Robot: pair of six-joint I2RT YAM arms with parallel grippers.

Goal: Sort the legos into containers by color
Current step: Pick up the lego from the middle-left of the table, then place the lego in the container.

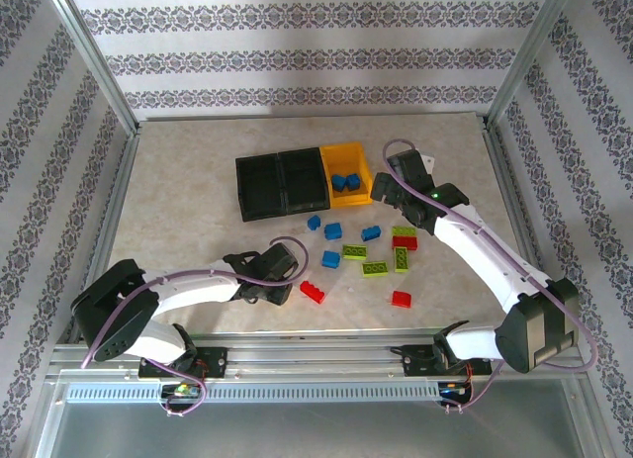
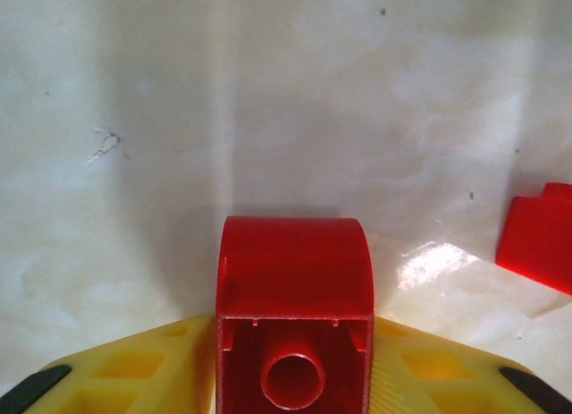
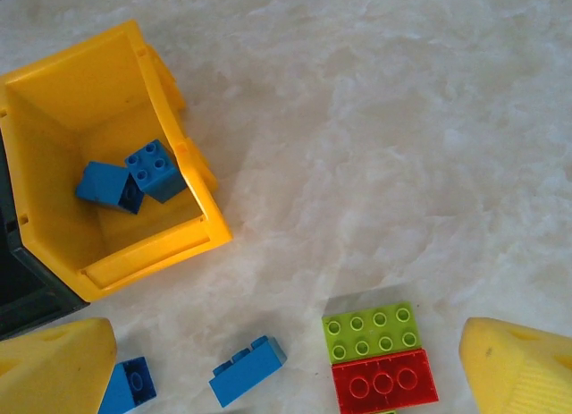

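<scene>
My left gripper (image 2: 293,387) is closing on a red lego (image 2: 295,280), whose hollow underside faces the camera between the yellow fingers (image 2: 134,369). In the top view that gripper (image 1: 280,288) sits low at the table's near left. A second red lego (image 1: 313,292) lies just right of it. My right gripper (image 1: 389,193) hangs open over the table beside the containers, its fingertips (image 3: 63,365) wide apart with nothing between them. The containers are two black bins (image 1: 259,213) and a yellow bin (image 3: 152,253) holding two blue legos (image 3: 134,177). A green lego (image 3: 371,332) lies against a red one (image 3: 384,387).
Loose blue legos (image 1: 330,259), green legos (image 1: 375,268) and red legos (image 1: 401,299) are scattered in the middle of the table, in front of the bins. Metal frame posts (image 1: 94,62) and rails bound the table on all sides.
</scene>
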